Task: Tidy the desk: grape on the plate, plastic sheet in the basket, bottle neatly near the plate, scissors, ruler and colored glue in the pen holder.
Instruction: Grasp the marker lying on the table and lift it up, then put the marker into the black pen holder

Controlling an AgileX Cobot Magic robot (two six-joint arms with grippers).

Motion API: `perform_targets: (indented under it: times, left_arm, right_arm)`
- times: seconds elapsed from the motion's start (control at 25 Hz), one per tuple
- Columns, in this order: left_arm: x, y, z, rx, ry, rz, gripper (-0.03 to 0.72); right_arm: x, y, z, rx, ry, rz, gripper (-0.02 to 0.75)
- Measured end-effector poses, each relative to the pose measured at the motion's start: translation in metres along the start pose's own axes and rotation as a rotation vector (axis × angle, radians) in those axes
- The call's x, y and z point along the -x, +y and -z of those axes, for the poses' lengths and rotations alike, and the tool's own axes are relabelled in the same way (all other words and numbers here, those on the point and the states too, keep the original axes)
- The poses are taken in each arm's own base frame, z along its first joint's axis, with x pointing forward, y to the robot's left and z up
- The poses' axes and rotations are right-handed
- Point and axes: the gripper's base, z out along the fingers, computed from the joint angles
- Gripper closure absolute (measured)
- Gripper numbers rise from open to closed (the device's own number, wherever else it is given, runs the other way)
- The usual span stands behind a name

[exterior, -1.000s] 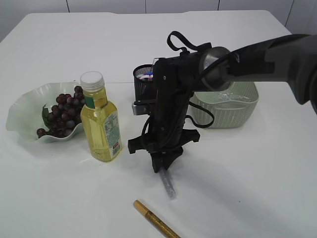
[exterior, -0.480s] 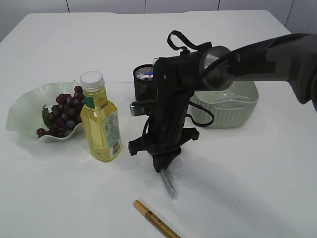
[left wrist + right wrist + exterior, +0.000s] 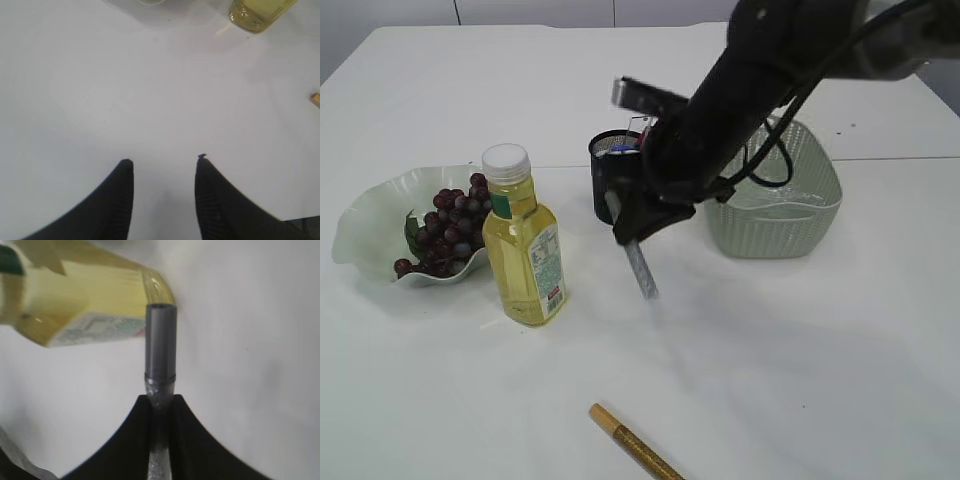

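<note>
My right gripper (image 3: pixel 626 226) is shut on a silver glitter glue pen (image 3: pixel 641 268) and holds it in the air, slanting down, just in front of the black mesh pen holder (image 3: pixel 603 168). In the right wrist view the glue pen (image 3: pixel 160 345) sticks out past the gripper (image 3: pixel 161 399), with the bottle (image 3: pixel 90 295) behind it. The bottle (image 3: pixel 523 245) of yellow liquid stands upright beside the plate (image 3: pixel 365 215), which holds the grapes (image 3: pixel 445 235). A gold glue pen (image 3: pixel 630 440) lies at the front edge. Scissors, ruler and plastic sheet cannot be made out. My left gripper (image 3: pixel 164 160) is open over bare table.
A pale green basket (image 3: pixel 775 215) stands right of the pen holder, partly behind my right arm. Coloured tips show inside the holder. The left wrist view catches the bottle's base (image 3: pixel 257 10) and the gold pen's end (image 3: pixel 315 99).
My right gripper closed on the silver glue pen, lifted it off the table and carried it up and back toward the pen holder. The left gripper stayed put.
</note>
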Motion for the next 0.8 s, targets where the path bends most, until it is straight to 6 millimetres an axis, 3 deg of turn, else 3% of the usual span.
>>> perform_targets:
  times: [0.24,0.44,0.6,0.8]
  left_arm:
    - [0.0,0.0,0.0,0.0,0.0,0.0,0.381]
    - [0.0,0.0,0.0,0.0,0.0,0.0,0.381]
    - [0.0,0.0,0.0,0.0,0.0,0.0,0.381]
    - [0.0,0.0,0.0,-0.002,0.0,0.001,0.381]
  right_arm:
    - [0.02,-0.037,0.066,0.231,-0.289,-0.034,0.679]
    - [0.033,-0.062,0.101,0.331,-0.555,-0.023,0.679]
    - [0.044,-0.063,0.106,0.364,-0.711,0.064,0.679]
    - [0.063,-0.079,0.091,0.376,-0.792,0.12,0.678]
